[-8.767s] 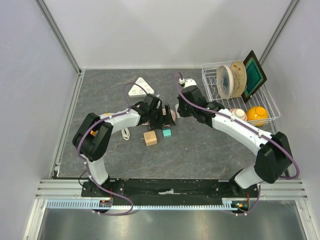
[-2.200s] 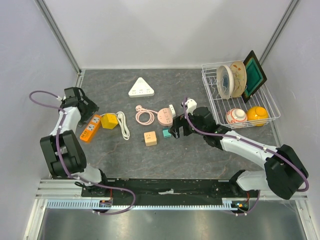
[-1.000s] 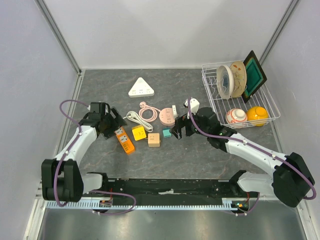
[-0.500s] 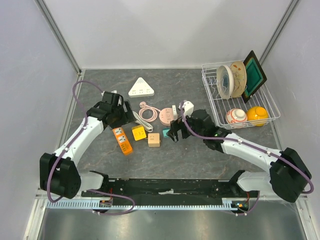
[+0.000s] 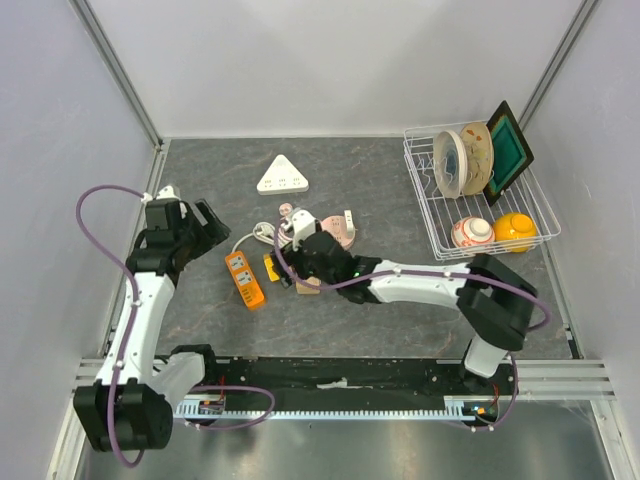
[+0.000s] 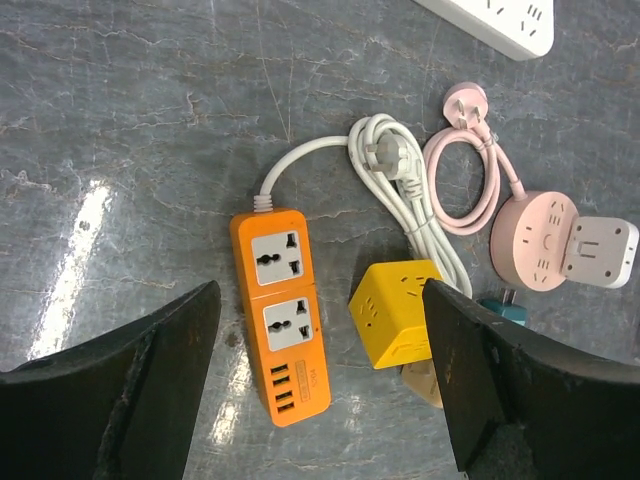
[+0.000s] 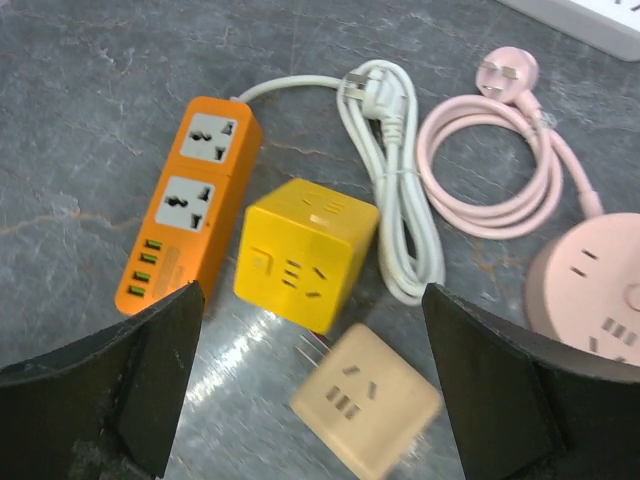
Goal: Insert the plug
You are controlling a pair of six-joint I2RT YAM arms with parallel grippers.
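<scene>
A white plug (image 6: 392,155) on a coiled white cable lies loose on the table; the cable runs to an orange power strip (image 6: 282,315). A pink plug (image 6: 465,103) on a looped pink cord leads to a round pink socket (image 6: 545,240). My left gripper (image 6: 318,300) hangs open above the orange strip, holding nothing. My right gripper (image 7: 312,295) is open over a yellow cube socket (image 7: 305,255) and a beige adapter (image 7: 365,410), touching neither. In the top view the left gripper (image 5: 203,226) sits left of the cluster and the right gripper (image 5: 290,262) is over it.
A white triangular power strip (image 5: 283,177) lies at the back. A white adapter (image 6: 598,250) rests on the pink socket, with a teal adapter (image 6: 503,310) beside it. A wire dish rack (image 5: 545,215) with plates and bowls stands at the far right.
My right arm has swung left from beside the teal adapter to over the yellow cube. My left arm has pulled back toward the left wall. The left gripper stayed open; the right one has opened.
</scene>
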